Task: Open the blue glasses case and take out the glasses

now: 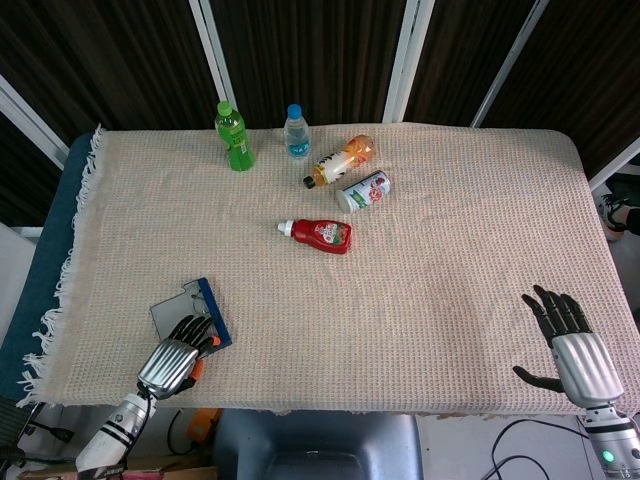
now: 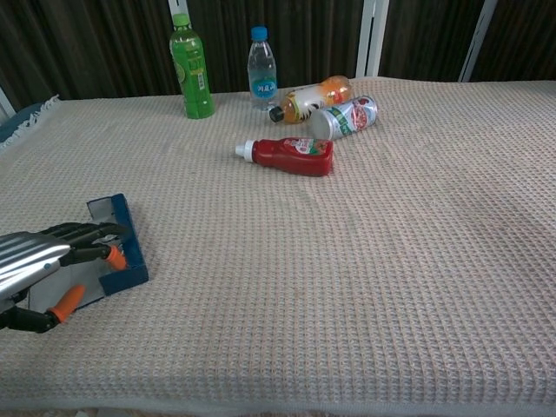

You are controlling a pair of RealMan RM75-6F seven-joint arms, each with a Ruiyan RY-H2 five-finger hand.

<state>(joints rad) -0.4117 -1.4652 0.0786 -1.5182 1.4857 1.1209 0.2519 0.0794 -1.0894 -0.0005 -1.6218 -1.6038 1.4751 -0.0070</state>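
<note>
Ahead of my right hand [image 1: 578,345] I log open cloth; far forward-left lie ketchup bottle [image 1: 322,234], can [image 1: 364,190], three drink bottles [image 1: 292,146]; my left hand [image 1: 176,357] abuts the case [image 1: 193,314].

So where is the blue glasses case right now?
The blue glasses case lies near the table's front left edge in the head view, under the left hand's fingers, well in front of the lying ketchup bottle.

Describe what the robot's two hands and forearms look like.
Both hands, left and right, have a ribbed silver metal back and black fingers. The left shows orange pads on its fingertips. The forearms are white; the left has black bands, the right a small green light.
</note>
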